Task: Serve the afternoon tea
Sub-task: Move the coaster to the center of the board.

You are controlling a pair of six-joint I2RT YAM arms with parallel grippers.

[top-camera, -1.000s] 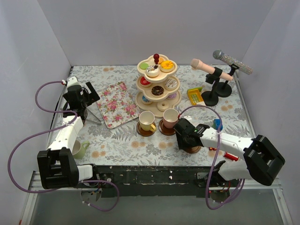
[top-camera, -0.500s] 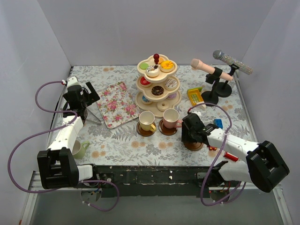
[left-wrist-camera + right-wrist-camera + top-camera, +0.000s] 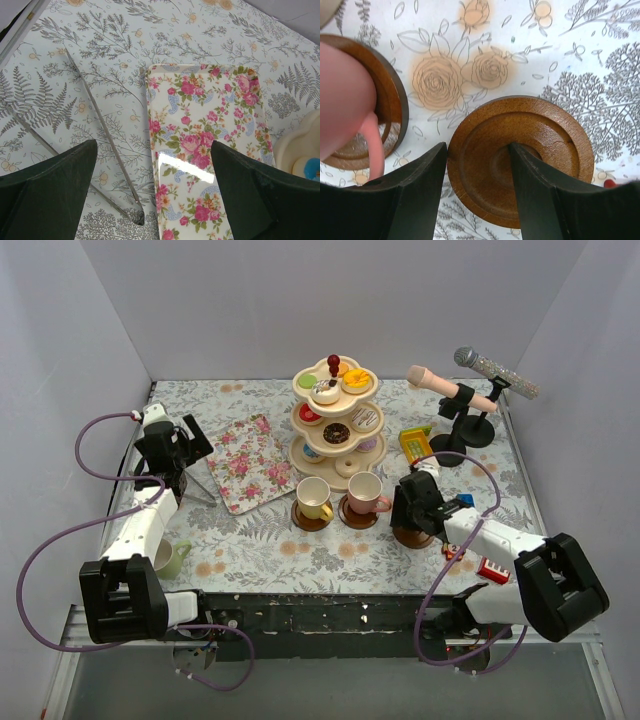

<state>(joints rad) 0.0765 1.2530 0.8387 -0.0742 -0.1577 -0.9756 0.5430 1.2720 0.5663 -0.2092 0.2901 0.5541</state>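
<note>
Right tool [image 3: 477,150] is part open and clamped across the rim of the empty saucer [image 3: 545,145] - one finger outside the left edge, the other in the centre well. Can't tell if the saucer is lifted or dragging on the table [image 3: 260,540].

Change over the last second: the right arm has carried that saucer from the lower right of the top view up to centre right. It now sits near the pink cup [image 3: 365,490] on its own saucer [image 3: 390,100], with a clear gap between the two. The left tool [image 3: 153,150] has not moved. It is wide open and holds nothing, over the tongs [image 3: 100,115] and floral tray [image 3: 210,110] at upper left.

Meaning for the task: the third place looks almost lined up with the yellow cup [image 3: 314,496] and the pink cup. Still to do - release the saucer and bring the green cup [image 3: 170,558], which is well apart at lower left. The stand [image 3: 296,452] at upper centre is already loaded with cakes.

Saucer look: round, brown wood grain, raised rim, shallow round well, nothing on it.
</note>
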